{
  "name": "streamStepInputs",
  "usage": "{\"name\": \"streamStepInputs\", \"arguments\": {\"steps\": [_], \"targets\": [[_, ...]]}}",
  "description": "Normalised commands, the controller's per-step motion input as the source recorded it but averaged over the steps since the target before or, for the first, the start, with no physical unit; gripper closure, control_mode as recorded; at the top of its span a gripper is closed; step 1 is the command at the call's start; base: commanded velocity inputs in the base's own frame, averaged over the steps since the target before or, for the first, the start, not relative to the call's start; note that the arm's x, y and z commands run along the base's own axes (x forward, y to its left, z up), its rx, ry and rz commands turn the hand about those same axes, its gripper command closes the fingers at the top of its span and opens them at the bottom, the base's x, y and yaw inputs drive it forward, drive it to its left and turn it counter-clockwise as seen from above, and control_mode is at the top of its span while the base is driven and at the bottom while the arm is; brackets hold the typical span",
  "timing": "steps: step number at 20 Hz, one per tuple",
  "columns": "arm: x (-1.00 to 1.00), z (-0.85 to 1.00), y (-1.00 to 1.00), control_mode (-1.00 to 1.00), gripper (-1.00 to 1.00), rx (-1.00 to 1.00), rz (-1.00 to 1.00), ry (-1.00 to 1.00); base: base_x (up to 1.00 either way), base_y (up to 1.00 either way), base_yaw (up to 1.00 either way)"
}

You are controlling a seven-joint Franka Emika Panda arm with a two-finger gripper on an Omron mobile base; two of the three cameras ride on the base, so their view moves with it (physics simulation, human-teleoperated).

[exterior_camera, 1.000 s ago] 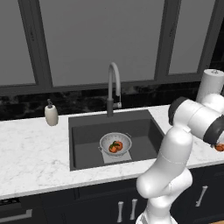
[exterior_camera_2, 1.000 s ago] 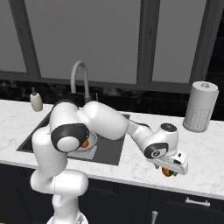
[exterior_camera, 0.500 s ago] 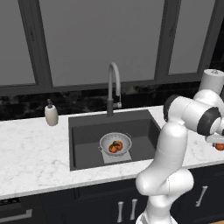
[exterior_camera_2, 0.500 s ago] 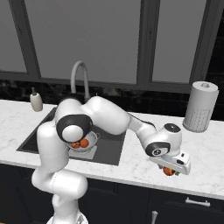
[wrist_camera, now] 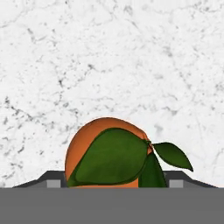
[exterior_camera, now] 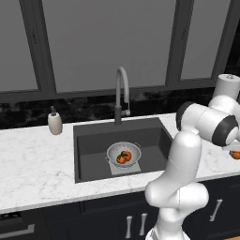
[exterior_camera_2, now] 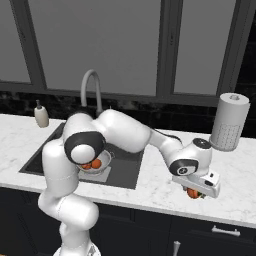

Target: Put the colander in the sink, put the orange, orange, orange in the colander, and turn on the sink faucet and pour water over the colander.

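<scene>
Tool (exterior_camera_2: 196, 193) seemingly around leafy orange (wrist_camera: 107, 153)

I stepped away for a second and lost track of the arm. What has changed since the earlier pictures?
The gripper has risen slightly with the orange over the marble counter right of the sink, and its jaws have narrowed around the fruit. The elbow shifted a little. Unchanged: the colander with two oranges in the sink, the faucet, the soap bottle.

Both base views overlook the sink (exterior_camera: 140, 136) from behind; the hand view faces the marble counter (wrist_camera: 109, 57) closely.
</scene>
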Motion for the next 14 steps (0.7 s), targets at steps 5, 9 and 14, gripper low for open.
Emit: {"name": "streamStepInputs", "arguments": {"steps": [5, 9, 14], "targets": [[0.0, 0.21, 0.63, -1.0, 1.0, 0.0, 0.03, 0.0, 0.0, 0.0, 0.0], [0.0, 0.3, 0.69, -1.0, 1.0, 0.0, 0.02, 0.0, 0.0, 0.0, 0.0], [0.0, 0.19, 0.74, -1.0, 1.0, 0.0, 0.02, 0.0, 0.0, 0.0, 0.0]]}}
